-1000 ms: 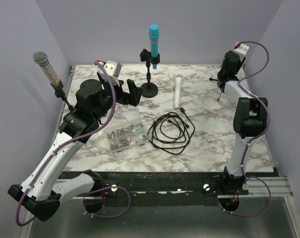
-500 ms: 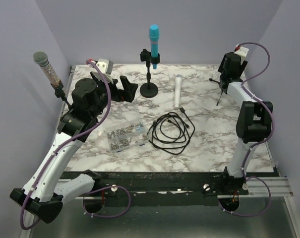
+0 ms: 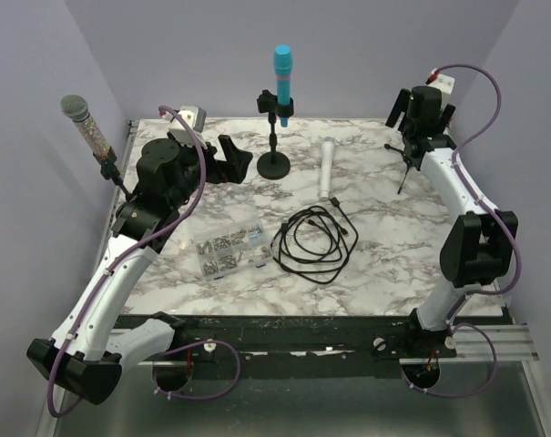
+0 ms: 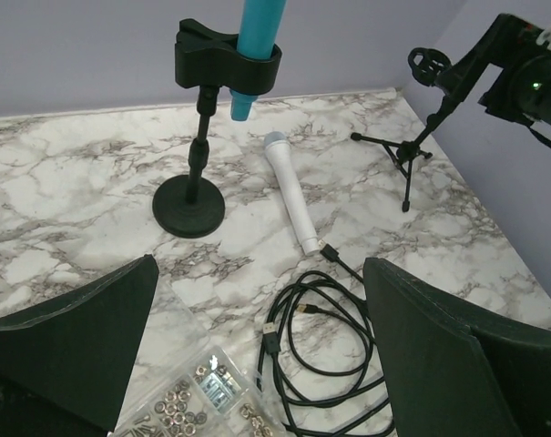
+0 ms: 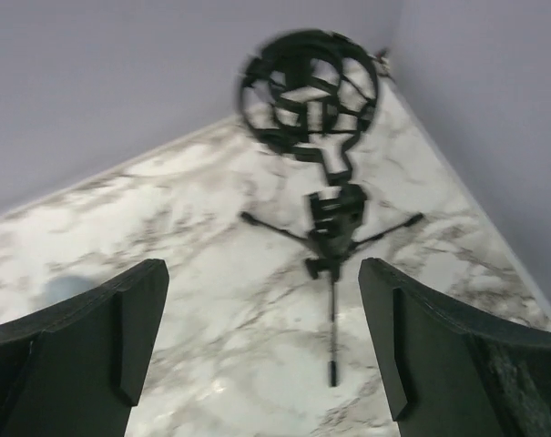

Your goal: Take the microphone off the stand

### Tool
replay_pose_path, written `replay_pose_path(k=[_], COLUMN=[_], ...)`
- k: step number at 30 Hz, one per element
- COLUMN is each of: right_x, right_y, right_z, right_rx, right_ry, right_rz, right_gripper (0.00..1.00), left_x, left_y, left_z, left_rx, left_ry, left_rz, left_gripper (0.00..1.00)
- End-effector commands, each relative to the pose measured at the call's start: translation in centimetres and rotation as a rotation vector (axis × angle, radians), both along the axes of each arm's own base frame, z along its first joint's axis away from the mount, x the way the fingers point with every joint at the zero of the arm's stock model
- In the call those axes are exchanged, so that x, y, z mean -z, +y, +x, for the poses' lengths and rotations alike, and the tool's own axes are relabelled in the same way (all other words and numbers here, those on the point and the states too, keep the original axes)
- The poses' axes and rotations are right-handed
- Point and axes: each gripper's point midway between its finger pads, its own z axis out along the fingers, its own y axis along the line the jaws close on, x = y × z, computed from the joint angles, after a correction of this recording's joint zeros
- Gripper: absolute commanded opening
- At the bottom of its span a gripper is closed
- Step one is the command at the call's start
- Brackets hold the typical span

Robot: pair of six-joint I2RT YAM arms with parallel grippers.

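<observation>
A blue microphone (image 3: 282, 77) (image 4: 257, 36) stands upright in the clip of a black round-base stand (image 3: 275, 165) (image 4: 188, 205) at the back centre. My left gripper (image 3: 225, 164) (image 4: 260, 300) is open and empty, just left of that stand's base and apart from it. Over the back right corner my right gripper (image 3: 419, 127) (image 5: 261, 300) is open and empty, above a black tripod stand (image 3: 404, 164) (image 5: 334, 232) whose ring mount (image 5: 310, 91) holds nothing. A white microphone (image 3: 326, 168) (image 4: 289, 187) lies flat on the marble table (image 3: 384, 246).
A silver-headed microphone (image 3: 84, 123) sits on a stand at the table's left edge. In the middle lies a coiled black cable (image 3: 313, 241) (image 4: 325, 346), with a clear box of screws (image 3: 228, 248) (image 4: 188, 401) to its left. Purple walls close in the back and sides.
My right gripper has opened and the right arm has swung out and back over the tripod stand. The left gripper has shifted slightly back and left, still open.
</observation>
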Motion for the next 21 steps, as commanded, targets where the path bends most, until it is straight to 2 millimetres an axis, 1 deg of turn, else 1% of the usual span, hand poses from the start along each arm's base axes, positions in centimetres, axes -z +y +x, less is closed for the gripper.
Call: replay_pose_path(k=[1,2,3,4,7,8,9,11,13,14,15,17,19,21], right_x=[-5.2,-5.9,-6.7,-7.4,-9.9,-10.5,-11.8,-13.2,-14.1,-14.3,-14.5,-14.9,-15.0,-15.3], right_y=[9.4,11.8,13.8,16.2,22.2,23.7,25.4,28.1,30.5,31.3,32.5,33.9,34.5,34.4], right_z=[-1.3,-1.4,-1.7,-2.0,-3.1,-3.5,-3.9,-4.4,-4.9,-4.9,-5.0,-4.8,-4.1,-3.7], right_rx=[-0.252,-0.313,-0.362,-0.411,-0.545,-0.579,-0.618,-0.674,-0.717,-0.712,-0.722,-0.708,-0.640,-0.536], right_ry=[-0.118,-0.136,-0.157,-0.177,-0.260,-0.281,-0.329,-0.387,-0.427,-0.441,-0.454,-0.472,-0.481,-0.501], right_rz=[0.088,0.098,0.107,0.120,0.170,0.183,0.198,0.209,0.197,0.182,0.165,0.146,0.136,0.131], right_gripper=[0.94,0.99,1.00,1.00,1.00,1.00,1.00,1.00,1.00,1.00,1.00,0.98,0.92,0.90], left_x=[-0.3,-0.3,-0.2,-0.2,-0.1,-0.1,0.0,0.3,0.6,0.8,1.0,1.3,1.5,1.6], left_y=[-0.4,-0.5,-0.6,-0.6,-0.7,-0.7,-0.8,-1.0,-1.3,-1.4,-1.5,-1.6,-1.6,-1.6], left_z=[0.2,0.2,0.3,0.3,0.4,0.4,0.5,0.6,0.8,0.9,1.0,1.1,1.3,1.4], left_rx=[0.039,0.048,0.056,0.061,0.076,0.080,0.085,0.096,0.112,0.120,0.122,0.124,0.124,0.127], left_ry=[0.007,0.013,0.019,0.023,0.032,0.033,0.033,0.046,0.058,0.063,0.067,0.076,0.082,0.089], left_rz=[-0.052,-0.062,-0.068,-0.076,-0.091,-0.092,-0.093,-0.093,-0.098,-0.098,-0.098,-0.095,-0.094,-0.097], left_gripper=[0.99,0.99,0.99,0.99,0.99,0.99,0.99,0.99,0.99,0.99,0.99,0.99,0.99,0.99])
